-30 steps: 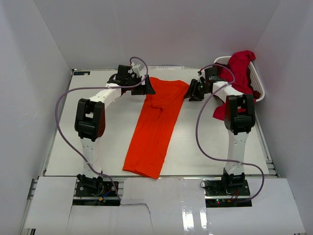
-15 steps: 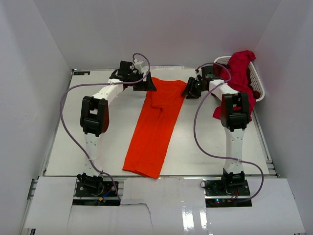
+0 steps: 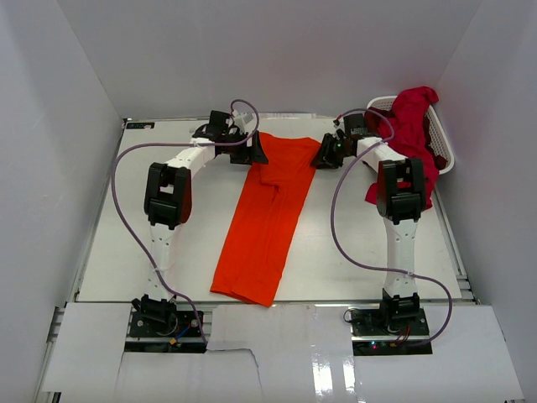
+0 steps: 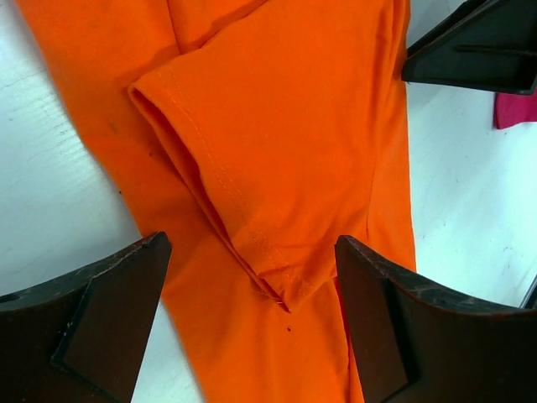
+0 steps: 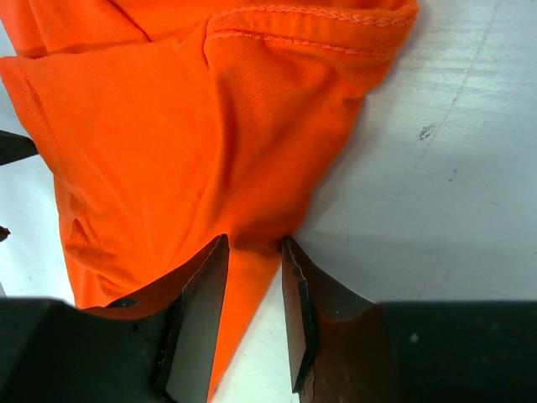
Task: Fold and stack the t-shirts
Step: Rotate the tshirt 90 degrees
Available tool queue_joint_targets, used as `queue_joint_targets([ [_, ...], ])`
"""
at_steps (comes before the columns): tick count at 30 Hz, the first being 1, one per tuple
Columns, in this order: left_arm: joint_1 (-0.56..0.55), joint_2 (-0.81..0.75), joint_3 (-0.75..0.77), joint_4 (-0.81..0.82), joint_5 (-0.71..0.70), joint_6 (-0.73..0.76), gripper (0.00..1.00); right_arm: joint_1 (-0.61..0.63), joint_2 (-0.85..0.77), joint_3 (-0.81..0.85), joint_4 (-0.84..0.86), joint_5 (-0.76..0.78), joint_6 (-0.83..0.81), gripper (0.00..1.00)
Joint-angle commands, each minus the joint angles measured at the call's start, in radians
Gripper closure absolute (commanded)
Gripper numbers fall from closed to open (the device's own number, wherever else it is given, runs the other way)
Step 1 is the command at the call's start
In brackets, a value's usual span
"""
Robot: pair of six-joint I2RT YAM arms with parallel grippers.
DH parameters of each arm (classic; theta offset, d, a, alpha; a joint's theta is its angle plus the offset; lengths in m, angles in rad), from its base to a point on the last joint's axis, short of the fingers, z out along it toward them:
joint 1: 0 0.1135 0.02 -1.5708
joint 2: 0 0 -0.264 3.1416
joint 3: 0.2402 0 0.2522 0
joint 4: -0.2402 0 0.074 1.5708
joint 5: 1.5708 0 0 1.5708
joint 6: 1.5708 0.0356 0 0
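Top view, one orange t-shirt (image 3: 267, 218) lengthwise on the counter (image 3: 336, 252), far end between left pincer (image 3: 256, 151) and right pincer (image 3: 321, 158), one crimson t-shirt (image 3: 413, 113) draped over one basket (image 3: 445, 155), left wrist, left pincer (image 4: 252, 243) spread wide above the sleeve (image 4: 252, 168), right wrist, right pincer (image 5: 252, 248) narrowly parted astride the orange t-shirt's (image 5: 151, 126) edge.

Robot lab test cell, not a home: a white table (image 3: 117, 252) is boxed in on 3 sides by plain white panel walls (image 3: 285, 50), set up like a small enclosed booth. The left arm (image 3: 168, 197) & right arm (image 3: 401, 193), both small robot arms, are bolted to base plates (image 3: 164, 323) at the table's near edge, w/ purple cables (image 3: 115, 180) looping loose above the table. Only household props: an orange t-shirt (image 3: 264, 227) mid-table & a white laundry basket (image 3: 445, 155) w/ a crimson t-shirt draped over it at the table's far right corner.
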Motion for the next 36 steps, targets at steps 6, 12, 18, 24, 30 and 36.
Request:
queue_joint_targets([
  [6,0.007,0.012,0.068,-0.018,-0.01,0.016,0.1,0.005,0.047,0.068,0.013,-0.009,0.01,0.66],
  [12,0.007,0.055,0.119,-0.073,-0.086,0.036,0.19,0.005,0.08,0.102,0.013,-0.007,0.018,0.67],
  [18,0.008,0.077,0.15,-0.087,-0.181,0.03,0.22,0.005,0.092,0.128,0.008,-0.007,0.016,0.68],
  [24,0.008,0.109,0.186,-0.088,-0.229,0.013,0.25,0.005,0.11,0.143,0.011,-0.012,0.015,0.71],
  [30,0.007,0.129,0.19,-0.088,-0.243,-0.001,0.26,0.005,0.15,0.194,0.011,-0.019,0.013,0.72],
  [36,0.008,0.144,0.194,-0.088,-0.313,-0.022,0.29,0.001,0.193,0.26,0.007,-0.026,0.027,0.73],
])
